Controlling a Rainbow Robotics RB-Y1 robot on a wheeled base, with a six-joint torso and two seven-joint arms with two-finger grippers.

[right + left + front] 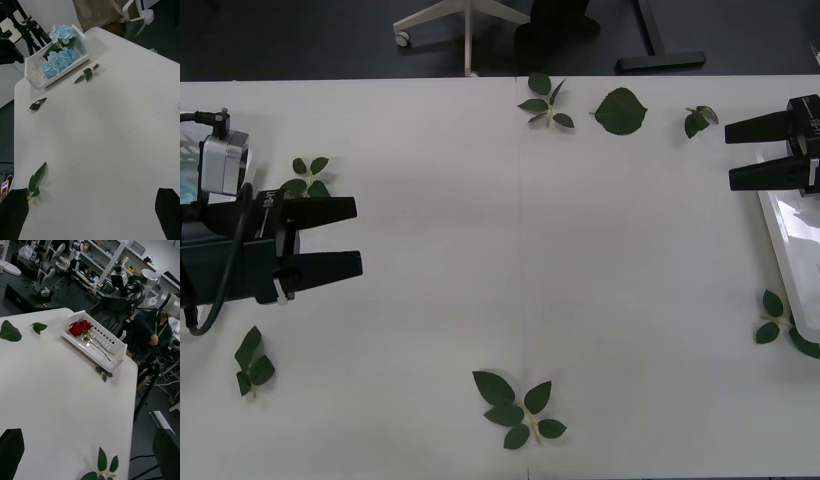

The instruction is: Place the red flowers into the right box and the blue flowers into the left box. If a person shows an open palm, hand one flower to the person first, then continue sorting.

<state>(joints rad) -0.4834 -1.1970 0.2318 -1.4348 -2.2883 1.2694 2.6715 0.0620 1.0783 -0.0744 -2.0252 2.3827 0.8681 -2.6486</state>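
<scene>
With both the left gripper (358, 237) and right gripper (728, 153) spread open and empty, mistaking the loose leaf sprigs (518, 408) lying between them for flowers risks a wasted pick, since the blue hydrangeas (58, 56) and red roses (80, 328) already lie boxed.

In the front view the right box (786, 240) is running off the picture's right edge, leaving a strip of rim and floor showing, and its contents are lying out of frame. The left gripper (328, 237) is having its arm cut by the left edge, and a sliver of pale blue (186, 188) behind it is staying too small to identify. In the right wrist view the blue flowers (59, 51) are hiding their stems inside the left box (36, 80), so their count is staying unclear.
</scene>
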